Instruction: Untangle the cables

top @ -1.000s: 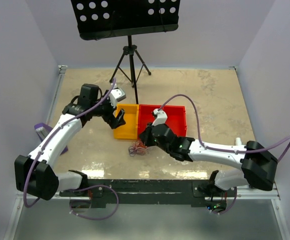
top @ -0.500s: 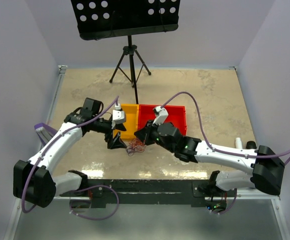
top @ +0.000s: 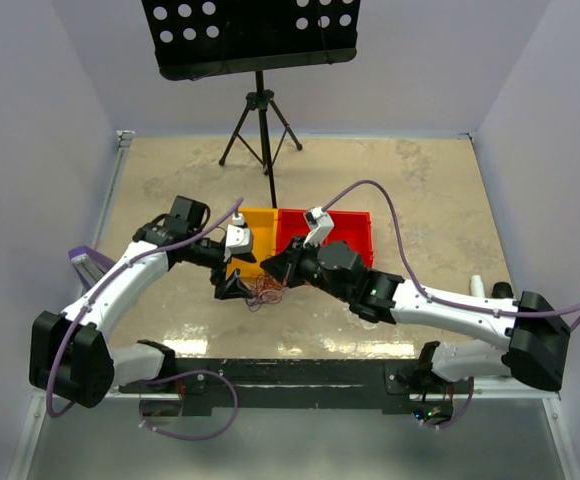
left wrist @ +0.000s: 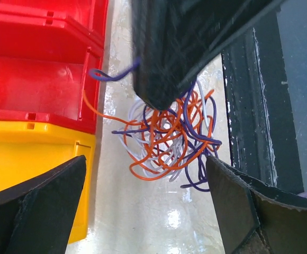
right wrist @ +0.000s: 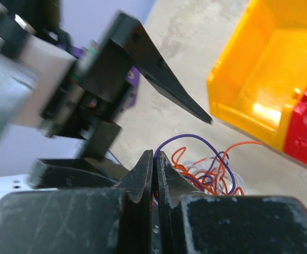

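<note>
The cables (left wrist: 169,132) are a small tangle of thin orange, purple and white wires hanging from my right gripper in front of the bins; they also show in the top view (top: 265,291) and the right wrist view (right wrist: 206,172). My right gripper (right wrist: 154,159) is shut on a purple wire of the bundle and holds the tangle from above (top: 275,272). My left gripper (left wrist: 145,206) is open, its two fingers spread either side of the tangle, just left of it in the top view (top: 234,286).
A yellow bin (top: 251,243) and a red bin (top: 345,232) stand side by side right behind the tangle. A black tripod stand (top: 260,125) is at the back. A purple object (top: 85,260) lies at the left edge.
My left gripper has come down from beside the yellow bin to the tangle. My right gripper has moved left and up over the wires and stayed closed on them.
</note>
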You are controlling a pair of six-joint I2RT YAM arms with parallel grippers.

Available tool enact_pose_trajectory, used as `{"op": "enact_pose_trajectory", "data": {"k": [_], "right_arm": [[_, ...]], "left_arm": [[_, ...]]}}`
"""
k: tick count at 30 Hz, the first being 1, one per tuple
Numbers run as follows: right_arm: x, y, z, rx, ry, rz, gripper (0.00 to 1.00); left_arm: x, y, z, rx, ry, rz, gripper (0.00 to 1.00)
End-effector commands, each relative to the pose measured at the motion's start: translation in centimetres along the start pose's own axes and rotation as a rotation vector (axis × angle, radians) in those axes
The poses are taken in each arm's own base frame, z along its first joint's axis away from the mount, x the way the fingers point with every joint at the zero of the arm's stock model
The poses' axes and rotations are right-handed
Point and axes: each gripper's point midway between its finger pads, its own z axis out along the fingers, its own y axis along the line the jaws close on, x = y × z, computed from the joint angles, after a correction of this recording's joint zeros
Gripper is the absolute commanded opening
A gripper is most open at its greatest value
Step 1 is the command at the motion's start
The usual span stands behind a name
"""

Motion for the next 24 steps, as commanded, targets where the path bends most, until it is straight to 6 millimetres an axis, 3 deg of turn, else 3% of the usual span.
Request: {"op": "enact_pose_trajectory", "data": {"k": [1, 16, 21, 23, 24], "right_arm": [[-5.0, 6.2, -1.6, -0.159, -0.101, 0.045, 0.0], [-7.3, 9.1, -2.5, -0.24, -0.141, 0.062, 0.0], [-7.9, 9.9, -2.6, -0.262, -0.152, 0.071, 0.0], [-8.0, 10.1, -2.6, -0.274, -0.155, 0.077, 0.0], [-7.9, 10.1, -2.5, -0.273, -0.154, 0.077, 0.0]], "left_arm": [[-2.1, -1.4, -0.4, 0.051, -0.083, 0.187, 1.0], [-2.2, -3.1, -0.5, 0.134, -0.113, 0.208, 1.0], [-2.6, -3.7, -0.5, 0.186, -0.13, 0.198, 0.75], [-2.6, -4.1, -0.5, 0.218, -0.133, 0.175, 0.56], [-2.8, -4.2, -0.6, 0.226, -0.14, 0.176, 0.42]]}}
